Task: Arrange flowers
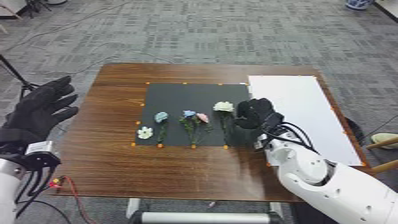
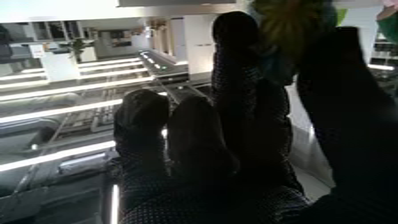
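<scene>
Closest to the wrist camera, the right hand (image 1: 256, 113) grips a flower at the dark mat's (image 1: 173, 92) right edge, just beside a tall white flower (image 1: 223, 106). Left of that flower lie a pink flower (image 1: 202, 117), a small blue flower (image 1: 188, 113), a pale blue flower (image 1: 161, 117) and, near the mat's near left corner, a short white flower (image 1: 145, 132). Beside the counter's (image 1: 169, 175) left edge, the left hand (image 1: 35, 114) is open.

The 2 white arms (image 1: 338, 190) have black cables (image 1: 305, 135) and black fabric gloves (image 1: 34, 115).
</scene>
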Controlling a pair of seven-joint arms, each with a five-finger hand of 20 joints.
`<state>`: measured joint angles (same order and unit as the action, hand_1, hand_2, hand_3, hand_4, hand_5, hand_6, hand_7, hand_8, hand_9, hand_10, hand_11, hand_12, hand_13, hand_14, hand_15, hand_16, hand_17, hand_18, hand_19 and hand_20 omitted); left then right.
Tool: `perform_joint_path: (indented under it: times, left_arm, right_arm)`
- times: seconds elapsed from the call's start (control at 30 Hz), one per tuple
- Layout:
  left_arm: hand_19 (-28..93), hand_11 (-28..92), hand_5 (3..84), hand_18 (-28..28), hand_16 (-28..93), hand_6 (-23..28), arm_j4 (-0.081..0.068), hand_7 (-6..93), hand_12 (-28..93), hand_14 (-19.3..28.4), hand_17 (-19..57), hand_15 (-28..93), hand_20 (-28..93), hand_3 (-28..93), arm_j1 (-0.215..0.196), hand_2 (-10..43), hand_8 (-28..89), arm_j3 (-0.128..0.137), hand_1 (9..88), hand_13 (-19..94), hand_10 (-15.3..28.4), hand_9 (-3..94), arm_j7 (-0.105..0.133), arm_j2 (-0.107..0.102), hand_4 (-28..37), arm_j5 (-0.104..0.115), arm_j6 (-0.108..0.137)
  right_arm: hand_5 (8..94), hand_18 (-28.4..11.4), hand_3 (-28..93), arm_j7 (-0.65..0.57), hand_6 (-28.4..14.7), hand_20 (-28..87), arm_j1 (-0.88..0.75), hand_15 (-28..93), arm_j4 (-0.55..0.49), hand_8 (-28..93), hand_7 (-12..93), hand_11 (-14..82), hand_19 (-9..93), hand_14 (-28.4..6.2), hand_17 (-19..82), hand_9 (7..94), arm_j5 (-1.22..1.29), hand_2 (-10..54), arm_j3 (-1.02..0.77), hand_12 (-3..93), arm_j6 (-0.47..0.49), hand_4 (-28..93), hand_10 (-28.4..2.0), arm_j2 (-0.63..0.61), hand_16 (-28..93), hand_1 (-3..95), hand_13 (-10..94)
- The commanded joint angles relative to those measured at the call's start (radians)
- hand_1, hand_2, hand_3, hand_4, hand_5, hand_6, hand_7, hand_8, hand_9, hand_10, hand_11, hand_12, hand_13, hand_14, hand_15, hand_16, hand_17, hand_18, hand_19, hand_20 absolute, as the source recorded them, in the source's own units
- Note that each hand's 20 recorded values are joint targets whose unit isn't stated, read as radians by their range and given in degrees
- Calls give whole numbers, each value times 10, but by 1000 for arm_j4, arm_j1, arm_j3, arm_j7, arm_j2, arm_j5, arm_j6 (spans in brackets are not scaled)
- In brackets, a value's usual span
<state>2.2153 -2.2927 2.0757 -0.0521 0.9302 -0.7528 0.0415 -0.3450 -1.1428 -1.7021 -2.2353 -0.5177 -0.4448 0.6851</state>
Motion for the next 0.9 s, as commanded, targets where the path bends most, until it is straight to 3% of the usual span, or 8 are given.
perform_joint_path:
  times: [0.03,0.3,0.47,0.67,0.77,0.8,0.83,0.9]
  left_arm:
    - [401,221,222,188,-55,18,4,225,196,124,-111,439,125,685,-5,-17,-105,2,240,52,98,167,0,7,-283,-1,-7]
    - [401,221,222,188,-55,18,1,225,196,125,-111,439,126,685,0,-17,-105,-2,240,52,98,168,-2,6,-283,-2,-7]
    - [401,220,221,188,-55,18,3,225,196,124,-111,438,125,685,-4,-17,-105,2,240,52,98,168,-1,7,-283,-1,-6]
    - [401,220,220,188,-55,17,9,226,196,124,-111,439,125,686,-15,-17,-105,13,240,52,98,168,6,11,-283,-1,-4]
    - [401,220,221,188,-54,18,19,226,196,125,-111,440,125,685,-37,-16,-105,19,240,52,97,168,8,23,-283,-3,0]
    - [401,220,221,188,-54,17,26,226,196,125,-111,440,125,685,-47,-17,-105,19,240,53,98,168,8,31,-283,-5,0]
    - [401,220,221,188,-54,17,31,227,196,125,-111,441,126,685,-50,-17,-105,18,240,53,97,168,10,44,-283,-13,-13]
    - [402,222,223,189,-54,18,48,228,197,126,-111,443,126,685,-66,-17,-106,2,240,56,98,169,28,66,-283,-16,-9]
  right_arm:
    - [641,-196,790,9,35,546,-11,876,-4,-131,354,337,871,-50,374,729,-4,-95,-19,259,24,-283,-66,2,369,336,743]
    - [619,-198,792,19,33,547,-35,877,-6,-172,340,314,870,-52,369,721,-3,-95,-60,244,105,-283,-69,8,372,320,738]
    - [605,-198,788,4,27,547,-29,876,-4,-167,332,304,867,-55,361,709,-8,-95,-61,240,92,-283,-73,3,372,314,729]
    - [557,-202,811,-53,12,547,-133,855,-97,-157,317,299,849,-62,339,652,60,-95,-249,244,-36,-283,-87,-60,361,248,697]
    - [505,-205,829,121,-9,545,-309,839,-124,-147,296,303,837,-70,324,598,205,-95,-540,249,-65,-282,-103,-26,356,224,672]
    - [485,-203,833,395,-15,546,-427,840,-130,-140,292,308,836,-70,322,579,319,-95,-749,249,167,-282,-104,7,354,237,672]
    - [465,-202,841,439,-22,546,-476,847,-142,-137,288,309,834,-70,319,551,432,-95,-818,248,187,-282,-107,16,356,251,666]
    - [429,-195,856,522,-29,537,-580,854,-174,-136,286,306,804,-80,294,491,701,-95,-924,243,213,-282,-112,38,350,264,620]
